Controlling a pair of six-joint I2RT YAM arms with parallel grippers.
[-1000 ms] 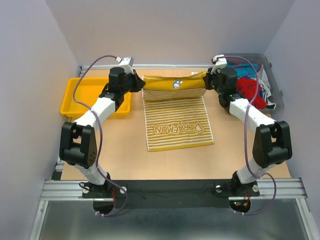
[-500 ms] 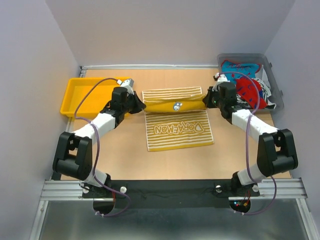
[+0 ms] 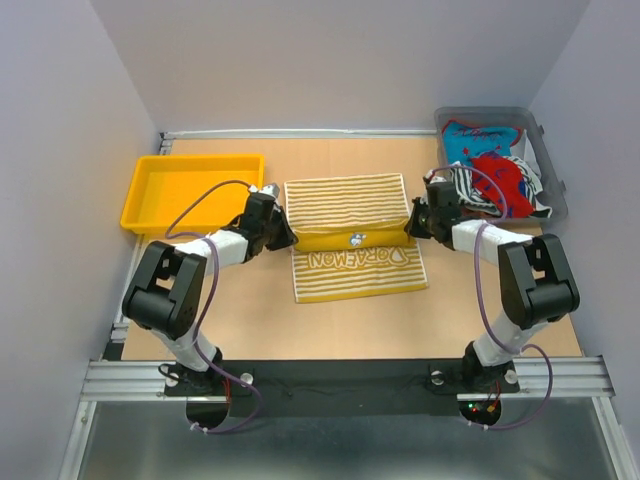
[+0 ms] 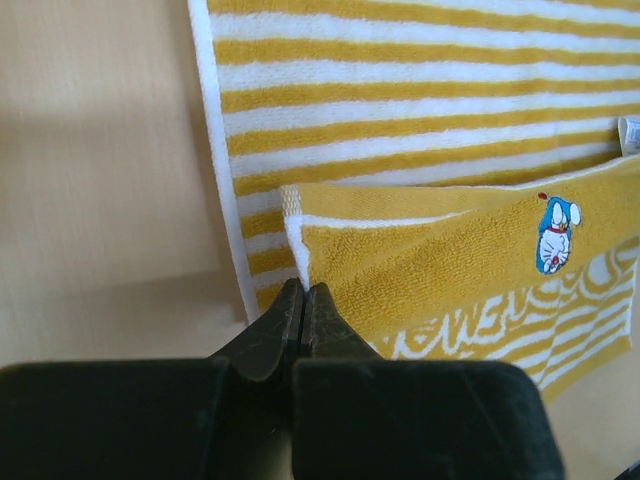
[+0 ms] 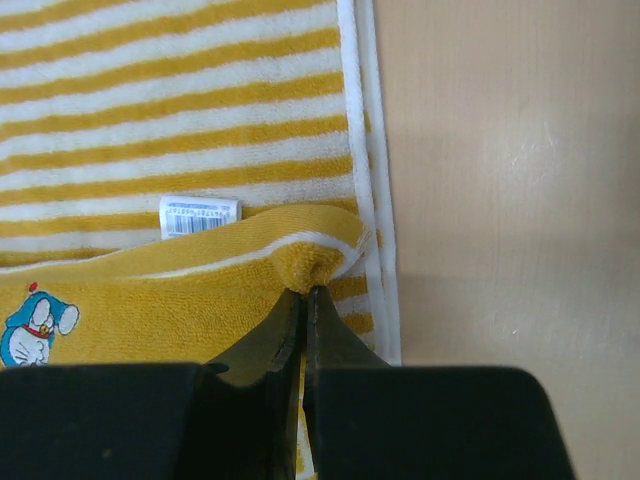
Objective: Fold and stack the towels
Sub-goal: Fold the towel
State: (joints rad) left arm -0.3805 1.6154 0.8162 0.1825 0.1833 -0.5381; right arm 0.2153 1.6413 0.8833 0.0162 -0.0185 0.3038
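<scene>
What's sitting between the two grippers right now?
In the top view, only the yellow striped towel, its folded-over edge pinched at each corner by the left gripper and right gripper; a cartoon figure sits mid-span.

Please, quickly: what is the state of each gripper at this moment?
Left gripper: closed, pinching one corner of the yellow striped towel.
Right gripper: closed, pinching another corner of the same towel.

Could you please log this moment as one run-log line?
step: folding | left gripper: shut on yellow striped towel corner | right gripper: shut on opposite corner | fold: held edge over middle
</scene>
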